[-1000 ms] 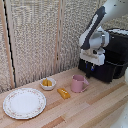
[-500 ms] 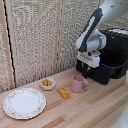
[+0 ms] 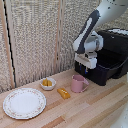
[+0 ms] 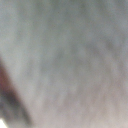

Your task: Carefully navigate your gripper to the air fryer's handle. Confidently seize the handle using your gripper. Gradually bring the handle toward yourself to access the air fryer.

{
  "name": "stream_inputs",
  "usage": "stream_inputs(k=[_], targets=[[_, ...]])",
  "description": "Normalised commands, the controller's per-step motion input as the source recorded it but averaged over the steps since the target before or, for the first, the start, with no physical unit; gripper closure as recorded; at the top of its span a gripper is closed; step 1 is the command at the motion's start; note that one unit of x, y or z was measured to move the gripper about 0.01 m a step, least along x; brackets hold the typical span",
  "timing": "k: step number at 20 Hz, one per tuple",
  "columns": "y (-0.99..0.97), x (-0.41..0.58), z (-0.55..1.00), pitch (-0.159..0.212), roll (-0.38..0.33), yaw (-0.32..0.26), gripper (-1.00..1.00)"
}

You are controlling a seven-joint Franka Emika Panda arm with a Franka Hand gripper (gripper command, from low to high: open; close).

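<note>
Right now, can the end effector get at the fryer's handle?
Probably yes: the end effector is already at the air fryer's drawer front with nothing between them. The handle itself is hidden behind it, so contact cannot be confirmed.

Pink mug [image 3: 78, 83] upright on wooden table [image 3: 95, 107]; plate [image 3: 24, 102]; small bowl [image 3: 48, 83], contents perhaps fruit; yellow item [image 3: 63, 93].
</note>
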Motion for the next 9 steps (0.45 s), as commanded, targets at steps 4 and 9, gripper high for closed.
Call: stream_inputs(k=[4, 9], targets=[[0.00, 0.000, 0.58, 0.120, -0.035, 0.000, -1.00], [0.07, 0.040, 0.69, 0.139, -0.005, -0.009, -1.00]])
